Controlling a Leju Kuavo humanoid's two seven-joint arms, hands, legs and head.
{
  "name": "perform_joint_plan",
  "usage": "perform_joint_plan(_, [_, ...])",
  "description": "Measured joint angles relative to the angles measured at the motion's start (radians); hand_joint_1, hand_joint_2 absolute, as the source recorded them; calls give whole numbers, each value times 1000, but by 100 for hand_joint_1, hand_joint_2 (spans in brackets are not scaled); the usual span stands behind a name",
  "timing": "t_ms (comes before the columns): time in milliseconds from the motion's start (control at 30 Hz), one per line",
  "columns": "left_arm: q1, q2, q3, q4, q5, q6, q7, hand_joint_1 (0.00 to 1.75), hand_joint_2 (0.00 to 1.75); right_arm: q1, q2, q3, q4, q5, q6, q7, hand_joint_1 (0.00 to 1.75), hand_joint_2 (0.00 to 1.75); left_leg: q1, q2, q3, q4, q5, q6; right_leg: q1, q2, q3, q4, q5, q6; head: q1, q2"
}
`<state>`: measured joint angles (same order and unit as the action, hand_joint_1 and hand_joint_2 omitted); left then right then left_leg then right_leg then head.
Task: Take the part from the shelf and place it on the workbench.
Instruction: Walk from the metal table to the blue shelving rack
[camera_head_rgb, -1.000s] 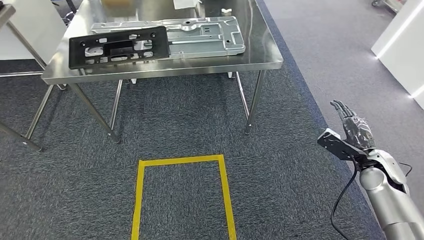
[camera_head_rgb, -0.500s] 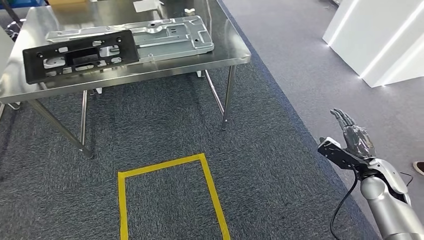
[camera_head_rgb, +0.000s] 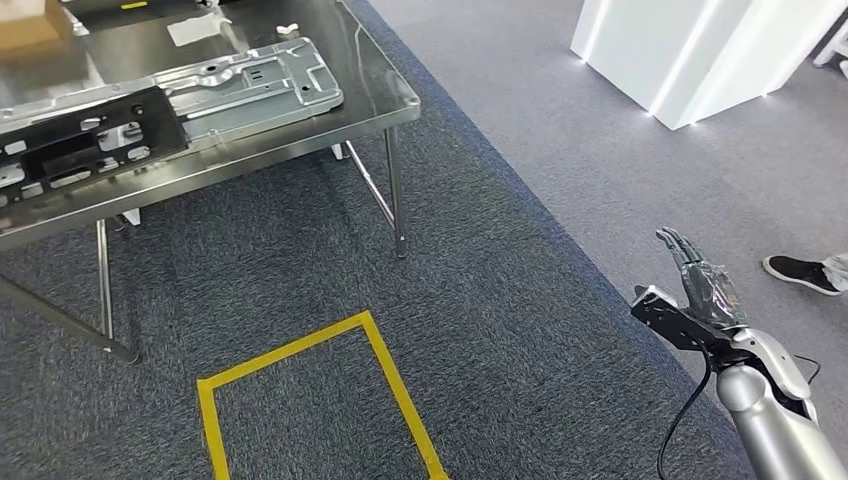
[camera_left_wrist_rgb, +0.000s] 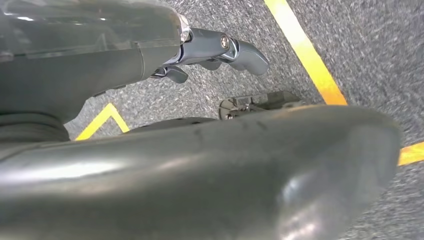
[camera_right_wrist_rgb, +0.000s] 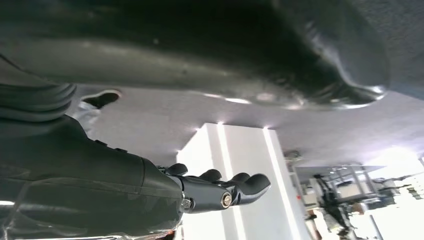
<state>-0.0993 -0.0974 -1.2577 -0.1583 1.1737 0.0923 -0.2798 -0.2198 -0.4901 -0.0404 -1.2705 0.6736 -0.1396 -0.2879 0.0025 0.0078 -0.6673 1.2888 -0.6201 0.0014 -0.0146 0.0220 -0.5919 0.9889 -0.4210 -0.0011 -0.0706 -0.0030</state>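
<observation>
Black plastic makes up the long frame part (camera_head_rgb: 70, 150) at the upper left of the head view. It lies flat on the shiny steel counter (camera_head_rgb: 385, 100), partly on top of a silver metal plate (camera_head_rgb: 250, 85) that sits just to its right. Both parts are on the counter. I cannot see a shelf, so I cannot tell which part is the task's own.

The black frame looks stiff and light, with many holes cut through it. I think a long edge or one of those holes is a good place to take hold. The silver plate looks heavier, hard and smooth, so it may slip. Its raised rim looks like the best place to hold it.

In the lower middle, yellow tape (camera_head_rgb: 385, 360) marks a box on the grey carpet.

The left hand (camera_left_wrist_rgb: 220, 50) hangs over the carpet with nothing in it, its fingers loose.

At the lower right, the right hand (camera_head_rgb: 705, 280) is held up, away from the counter. Its fingers (camera_head_rgb: 680, 245) are straight and close together, holding nothing. A person's dark shoe (camera_head_rgb: 800, 272) shows at the right edge.
</observation>
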Motion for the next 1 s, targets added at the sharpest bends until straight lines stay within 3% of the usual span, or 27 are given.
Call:
perform_joint_plan(33, [1, 0, 0, 0, 0, 0, 1, 0, 0, 7, 1, -1, -4, -1, 0, 3, 0, 0, 0, -1, -7, 9, 10, 0, 0, 13, 0, 2, 0, 0, 0, 0])
perform_joint_plan(67, [2, 1, 0, 0, 0, 0, 1, 0, 0, 13, 1, -1, -9, -1, 0, 5, 0, 0, 1, -3, 5, -24, 39, 1, 0, 27, 0, 4, -1, 1, 0, 0])
perform_joint_plan(100, [2, 1, 0, 0, 0, 0, 2, 0, 0, 18, 1, -2, -15, -1, 0, 7, 0, 0, 1, -13, 33, -90, 80, 4, 0, 41, 0, 7, -2, 2, 0, 0])
perform_joint_plan(167, [1, 3, 0, 0, 0, 0, 2, 0, 0, 23, 2, -3, -24, -2, 0, 8, 0, 0, 5, -60, 89, -219, 137, 12, 1, 68, -4, 14, -4, 9, 0, 0])
perform_joint_plan(233, [1, 5, 0, 0, 0, 0, 4, 0, 0, 30, 3, -5, -33, -3, 0, 11, 0, 0, 4, -83, 109, -266, 146, 20, -2, 90, -12, 16, -2, 23, 0, 0])
perform_joint_plan(300, [-1, 5, 0, 0, -1, -2, 6, 0, 0, 40, 2, -8, -42, -3, 0, 15, 0, 0, 2, -59, 113, -275, 153, 31, -8, 106, -17, 14, 2, 38, 0, 0])
perform_joint_plan(367, [-3, 5, 0, 0, 0, -4, 7, 0, 0, 38, 0, -11, -46, -1, 1, 17, 0, 0, 4, -33, 118, -288, 162, 44, -7, 69, -34, 47, -19, 48, 0, 0])
perform_joint_plan(433, [-3, 5, 0, 0, 1, -6, 8, 0, 0, 28, 2, -11, -46, 3, 3, 18, 0, 0, 3, -8, 119, -293, 165, 51, -6, 10, -87, 156, -77, 54, 0, 0])
perform_joint_plan(500, [-2, 5, 0, 0, 1, -8, 10, 0, 0, 25, 7, -8, -44, 5, 5, 18, 0, 0, 1, 16, 118, -293, 163, 52, -11, -13, -145, 274, -121, 61, 0, 0])
perform_joint_plan(533, [-2, 5, 0, 0, 1, -9, 10, 0, 0, 26, 8, -7, -43, 5, 5, 18, 0, 0, 0, 28, 118, -293, 162, 51, -14, -17, -153, 291, -118, 63, 0, 0])
perform_joint_plan(567, [-2, 5, 0, 0, 1, -9, 10, 0, 0, 26, 9, -6, -42, 5, 6, 18, 0, 0, 0, 40, 119, -292, 160, 49, -15, -22, -139, 267, -98, 65, 0, 0])
perform_joint_plan(600, [-3, 5, 0, 0, 2, -9, 10, 0, 0, 23, 9, -6, -41, 6, 6, 18, 0, 0, 0, 51, 120, -291, 158, 47, -17, -31, -104, 205, -65, 65, 0, 0])
perform_joint_plan(667, [-4, 5, 0, 0, 4, -10, 10, 0, 0, 12, 10, -4, -39, 7, 6, 18, 0, 0, -4, 72, 124, -288, 152, 38, -13, -70, -30, 66, -16, 58, 0, 0])
perform_joint_plan(700, [-5, 5, 0, 0, 6, -10, 10, 0, 0, 5, 11, -3, -37, 8, 6, 18, 0, 0, -6, 81, 126, -287, 148, 32, -10, -83, -10, 26, -6, 52, 0, 0])
perform_joint_plan(733, [-5, 5, 0, 0, 7, -10, 10, 0, 0, 0, 12, -2, -35, 9, 6, 17, 0, 0, -8, 90, 128, -287, 145, 27, -6, -87, -4, 11, -6, 46, 0, 0])
perform_joint_plan(800, [-6, 5, 0, 0, 10, -10, 10, 0, 0, -5, 13, 1, -29, 10, 5, 15, 0, 0, -7, 105, 131, -287, 139, 15, -4, -64, -7, 11, -3, 33, 0, 0])
perform_joint_plan(833, [-6, 6, 0, 0, 11, -10, 10, 0, 0, -7, 12, 2, -25, 8, 4, 12, 0, 0, -5, 98, 131, -279, 131, 9, -5, -54, -7, 8, -1, 27, 0, 0])
perform_joint_plan(900, [-6, 6, 0, 0, 14, -9, 11, 0, 0, -16, 13, 4, -16, 1, 1, 2, 0, 0, -1, 53, 105, -214, 89, 1, -9, -34, -5, 3, 3, 14, 0, 0])
perform_joint_plan(933, [-4, 6, 0, 0, 16, -9, 12, 0, 0, -21, 14, 7, -11, -6, -2, -2, 0, 0, 0, 26, 78, -152, 56, -1, -8, -25, -5, 3, 3, 10, 0, 0])
perform_joint_plan(1000, [0, 7, 0, 0, 18, -9, 13, 0, 0, -25, 17, 13, 1, -17, -8, -7, 0, 0, 1, 3, 13, -21, 4, -1, -5, -2, -6, 5, 2, 5, 0, 0])
